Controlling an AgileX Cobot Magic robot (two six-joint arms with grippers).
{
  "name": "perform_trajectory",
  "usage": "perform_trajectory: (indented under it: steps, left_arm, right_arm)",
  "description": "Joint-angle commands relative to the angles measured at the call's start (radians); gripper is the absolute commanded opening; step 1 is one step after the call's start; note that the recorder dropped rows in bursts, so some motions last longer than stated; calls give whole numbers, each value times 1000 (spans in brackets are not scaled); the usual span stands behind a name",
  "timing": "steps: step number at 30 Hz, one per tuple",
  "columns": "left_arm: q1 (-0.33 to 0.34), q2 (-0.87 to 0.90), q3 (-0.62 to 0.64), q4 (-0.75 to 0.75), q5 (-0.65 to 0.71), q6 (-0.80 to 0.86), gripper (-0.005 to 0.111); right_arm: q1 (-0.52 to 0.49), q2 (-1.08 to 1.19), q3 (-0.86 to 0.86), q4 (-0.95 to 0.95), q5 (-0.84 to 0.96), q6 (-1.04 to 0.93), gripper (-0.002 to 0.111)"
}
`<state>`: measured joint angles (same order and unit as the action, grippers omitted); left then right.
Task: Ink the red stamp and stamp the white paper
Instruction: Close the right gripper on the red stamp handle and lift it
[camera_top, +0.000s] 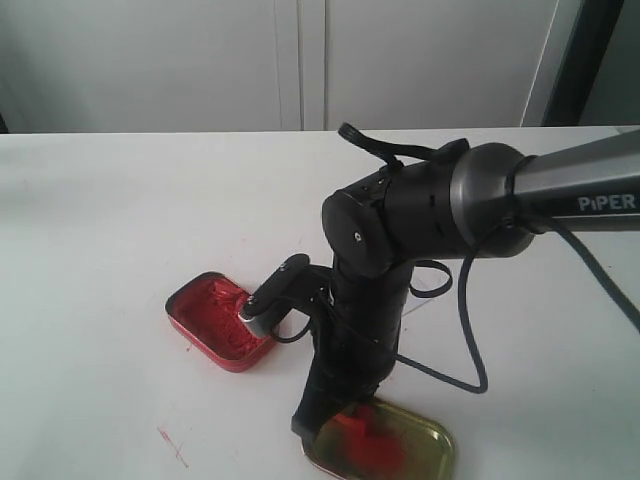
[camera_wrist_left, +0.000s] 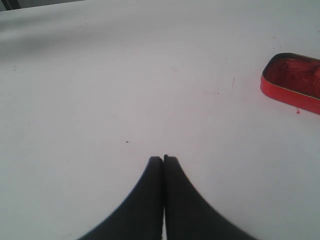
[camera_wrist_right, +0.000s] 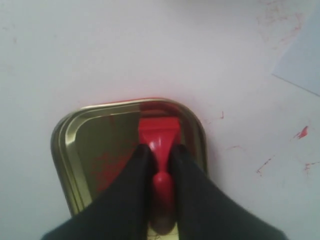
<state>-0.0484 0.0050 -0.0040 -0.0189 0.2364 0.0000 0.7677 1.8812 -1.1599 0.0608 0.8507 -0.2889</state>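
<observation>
The right gripper (camera_wrist_right: 160, 150) is lowered into a shallow gold metal tin lid with rounded corners (camera_wrist_right: 85, 135), whose floor is smeared with red. Between its two black fingers (camera_wrist_right: 131, 185) the red stamp (camera_wrist_right: 157, 131) is seen, a tiny all-red plastic piece with a square flat base and a short knobbed handle. The fingers are drawn in narrow against either side of the handle, so the stamp is gripped. The base is placed inside the lid, close to one rim; whether it is pressed onto the floor or raised just above it cannot be told.

In the exterior view the right arm is bent steeply downward over the gold lid (camera_top: 430, 445) at the near edge of the white table (camera_top: 100, 250). A red rounded-rectangle tin of red ink paste (camera_top: 215, 320) is set open near the lid, to its left and further back, apart from it. Thin red marks (camera_top: 170, 445) are found on the table in front of the tin.

A corner of the white paper (camera_wrist_right: 302, 60), a plain pale sheet, is caught only in the right wrist view, apart from the lid, with red specks (camera_wrist_right: 301, 132) on the table between them.

The left gripper (camera_wrist_left: 163, 159) is held over bare table with its fingers pressed together and nothing between them; the red tin (camera_wrist_left: 295, 82) is seen well apart from it
</observation>
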Motion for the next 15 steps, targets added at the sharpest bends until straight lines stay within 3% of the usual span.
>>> perform_trajectory:
  steps: [1, 15]
  left_arm:
    - [1, -5, 4, -5, -4, 0, 0]
    - [1, -5, 4, -5, -4, 0, 0]
  right_arm:
    - [0, -1, -6, -11, -2, 4, 1]
    - [0, -28, -6, -11, -2, 4, 0]
